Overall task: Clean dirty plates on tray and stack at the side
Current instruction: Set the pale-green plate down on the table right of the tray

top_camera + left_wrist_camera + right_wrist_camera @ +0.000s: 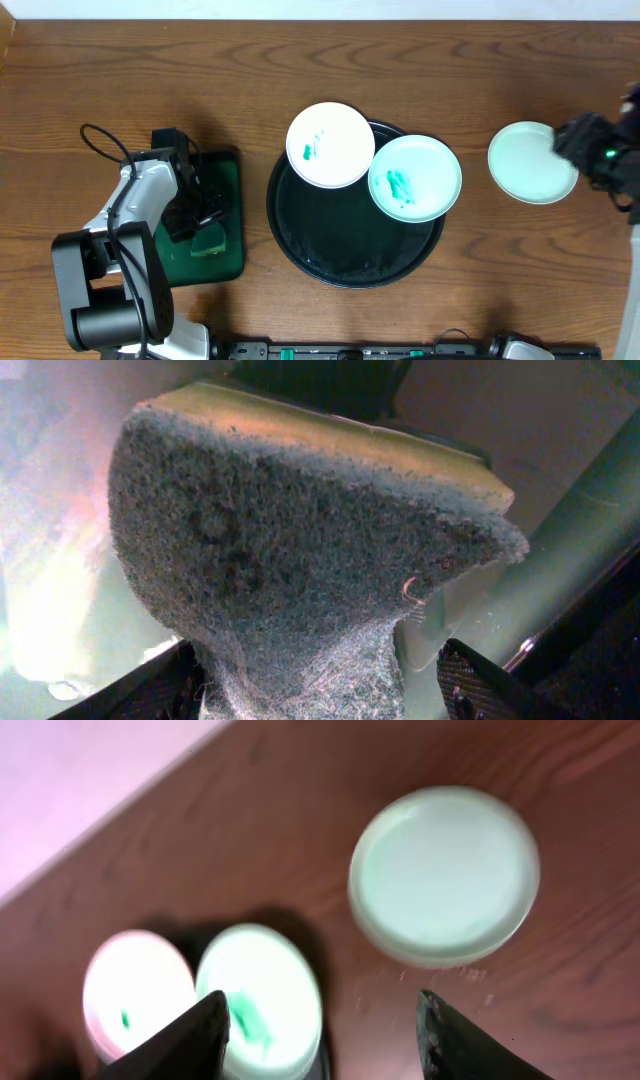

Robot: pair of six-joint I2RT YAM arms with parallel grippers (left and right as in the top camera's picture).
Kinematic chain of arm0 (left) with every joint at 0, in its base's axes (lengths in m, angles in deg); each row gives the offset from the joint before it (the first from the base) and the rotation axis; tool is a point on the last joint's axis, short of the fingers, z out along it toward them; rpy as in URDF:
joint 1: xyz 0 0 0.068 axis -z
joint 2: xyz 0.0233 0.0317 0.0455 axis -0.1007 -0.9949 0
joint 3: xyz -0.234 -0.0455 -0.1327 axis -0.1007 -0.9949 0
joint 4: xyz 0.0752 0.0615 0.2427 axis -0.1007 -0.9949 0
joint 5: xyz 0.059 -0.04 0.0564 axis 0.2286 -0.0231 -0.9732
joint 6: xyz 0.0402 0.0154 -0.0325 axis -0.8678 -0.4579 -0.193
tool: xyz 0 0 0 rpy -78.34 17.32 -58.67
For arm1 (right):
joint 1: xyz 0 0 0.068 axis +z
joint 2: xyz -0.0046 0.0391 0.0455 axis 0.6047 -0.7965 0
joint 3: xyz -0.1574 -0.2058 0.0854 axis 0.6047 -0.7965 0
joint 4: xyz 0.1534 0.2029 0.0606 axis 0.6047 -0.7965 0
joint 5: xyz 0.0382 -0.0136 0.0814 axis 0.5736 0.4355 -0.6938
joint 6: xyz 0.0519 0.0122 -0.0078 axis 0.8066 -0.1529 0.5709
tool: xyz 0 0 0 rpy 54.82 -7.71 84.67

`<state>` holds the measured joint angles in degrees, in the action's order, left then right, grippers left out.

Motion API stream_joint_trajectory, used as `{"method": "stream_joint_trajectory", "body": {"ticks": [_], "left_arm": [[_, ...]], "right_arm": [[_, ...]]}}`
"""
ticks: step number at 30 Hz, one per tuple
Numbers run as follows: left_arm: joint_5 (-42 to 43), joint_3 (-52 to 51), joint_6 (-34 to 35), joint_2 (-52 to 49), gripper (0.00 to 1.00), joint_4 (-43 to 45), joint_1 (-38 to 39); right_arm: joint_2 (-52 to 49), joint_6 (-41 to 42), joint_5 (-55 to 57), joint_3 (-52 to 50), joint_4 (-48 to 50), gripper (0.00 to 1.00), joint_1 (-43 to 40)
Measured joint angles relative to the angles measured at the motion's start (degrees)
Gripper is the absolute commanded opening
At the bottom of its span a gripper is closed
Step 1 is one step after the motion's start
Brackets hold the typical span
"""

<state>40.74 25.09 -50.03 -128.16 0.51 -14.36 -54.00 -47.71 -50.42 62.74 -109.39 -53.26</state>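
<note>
The round black tray [340, 255] sits mid-table. Two white plates rest on its far rim: one with small teal dots [330, 145] and one with a teal smear [415, 178]. A third plate [530, 165], with no smears, lies on the table to the right. My right gripper [578, 140] hovers at that plate's right edge, open and empty. In the right wrist view, its fingers [325, 1040] frame bare table, with the clean plate [443, 875] ahead and the two smeared plates [262, 990] [135, 985] to the left. My left gripper [200, 215] [310, 680] is part open around a green sponge [300, 530].
A dark green rectangular tray [232, 170] lies left of the round tray, under my left gripper and the sponge [212, 243]. The left arm's base [100, 290] stands at the front left. The table's front edge runs close below the round tray.
</note>
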Motion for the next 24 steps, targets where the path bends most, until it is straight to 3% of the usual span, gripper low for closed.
{"method": "stream_joint_trajectory", "body": {"ticks": [3,8,16,24], "left_arm": [[0.0,0.0,0.0,0.0,0.75,0.0,0.0],[0.2,0.0,0.0,0.0,0.75,0.1,0.0],[0.2,0.0,0.0,0.0,0.75,0.5,0.0],[0.2,0.0,0.0,0.0,0.75,0.5,0.0]], "right_arm": [[-4.0,-1.3,-0.3,0.0,-5.3,0.72,4.4],[-14.8,-3.4,-0.4,-0.1,-9.0,0.72,10.0],[-28.3,-5.4,-0.2,-0.1,-6.1,0.72,14.7],[-34.4,-5.5,0.6,-0.2,-0.1,0.6,14.8]]}}
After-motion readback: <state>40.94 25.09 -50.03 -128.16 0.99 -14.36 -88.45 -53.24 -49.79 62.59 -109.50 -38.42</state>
